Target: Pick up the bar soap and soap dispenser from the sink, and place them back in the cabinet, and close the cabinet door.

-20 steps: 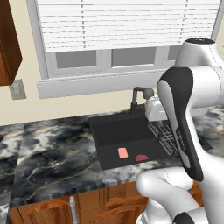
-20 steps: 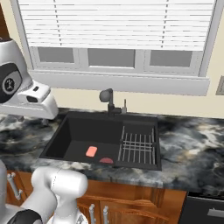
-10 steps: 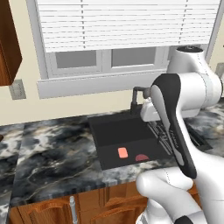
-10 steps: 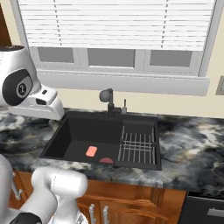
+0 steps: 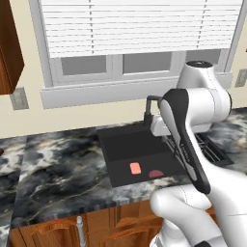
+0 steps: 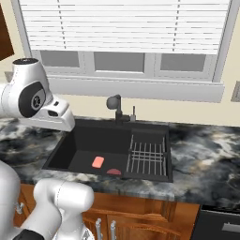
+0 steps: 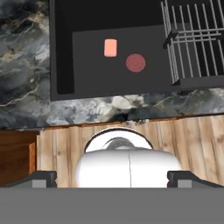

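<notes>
The salmon-pink bar soap (image 5: 135,168) (image 6: 98,162) (image 7: 110,47) lies flat on the floor of the black sink (image 5: 120,144) (image 6: 89,136) (image 7: 87,17), near its front wall. My gripper (image 7: 113,177) hangs high above the counter's front edge and looks straight down. Its two dark fingertips (image 7: 43,177) stand wide apart, open, with nothing between them. The soap dispenser is in the sink, beside the bar soap. Reddish-brown wood of the cabinet (image 5: 9,43) (image 6: 4,33) shows at the upper left; I cannot tell whether it is the cabinet door or a side.
The darker red, round soap dispenser lies right beside the bar soap. A wire rack (image 6: 147,157) (image 7: 192,39) takes up the sink's right part. The black faucet (image 6: 115,105) stands behind. Marble counter (image 5: 58,169) surrounds the sink, with wooden drawers (image 7: 65,148) below.
The arm has swung toward the sink, its upper links coming further into both base views. The soap and the soap dispenser have stayed put. The jaws stay wide.
</notes>
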Motion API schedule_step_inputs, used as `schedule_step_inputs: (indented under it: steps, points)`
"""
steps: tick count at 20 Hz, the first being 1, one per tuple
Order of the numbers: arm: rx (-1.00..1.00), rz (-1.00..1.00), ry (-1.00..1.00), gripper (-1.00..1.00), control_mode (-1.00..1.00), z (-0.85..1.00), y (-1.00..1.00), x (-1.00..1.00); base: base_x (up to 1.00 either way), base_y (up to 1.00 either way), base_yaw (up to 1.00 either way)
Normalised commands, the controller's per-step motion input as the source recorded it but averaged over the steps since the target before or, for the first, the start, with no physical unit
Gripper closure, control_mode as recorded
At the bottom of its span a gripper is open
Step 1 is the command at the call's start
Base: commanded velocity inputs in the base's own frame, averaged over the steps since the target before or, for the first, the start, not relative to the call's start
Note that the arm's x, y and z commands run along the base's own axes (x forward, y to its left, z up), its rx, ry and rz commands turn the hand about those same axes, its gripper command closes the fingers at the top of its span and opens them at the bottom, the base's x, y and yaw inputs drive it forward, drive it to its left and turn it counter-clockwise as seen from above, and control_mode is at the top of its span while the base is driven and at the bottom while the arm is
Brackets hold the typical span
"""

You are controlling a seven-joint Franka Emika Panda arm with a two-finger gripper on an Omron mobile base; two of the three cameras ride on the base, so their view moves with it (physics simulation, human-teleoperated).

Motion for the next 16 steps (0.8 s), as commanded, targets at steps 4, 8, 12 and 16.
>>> schedule_step_inputs:
  steps: [4,8,12,16]
  points:
    - [0.02,0.0,0.0,-1.0,-1.0,-0.31,0.0,0.24,0.0,0.0,0.0]
    - [0.02,0.0,0.0,-1.0,-1.0,-0.29,0.0,0.23,0.0,0.0,0.0]
    - [0.01,0.0,0.0,-1.0,-1.0,-0.22,0.0,0.24,0.0,0.0,0.0]
    - [0.0,0.0,0.0,-1.0,-1.0,-0.26,0.0,0.19,0.0,0.0,0.0]
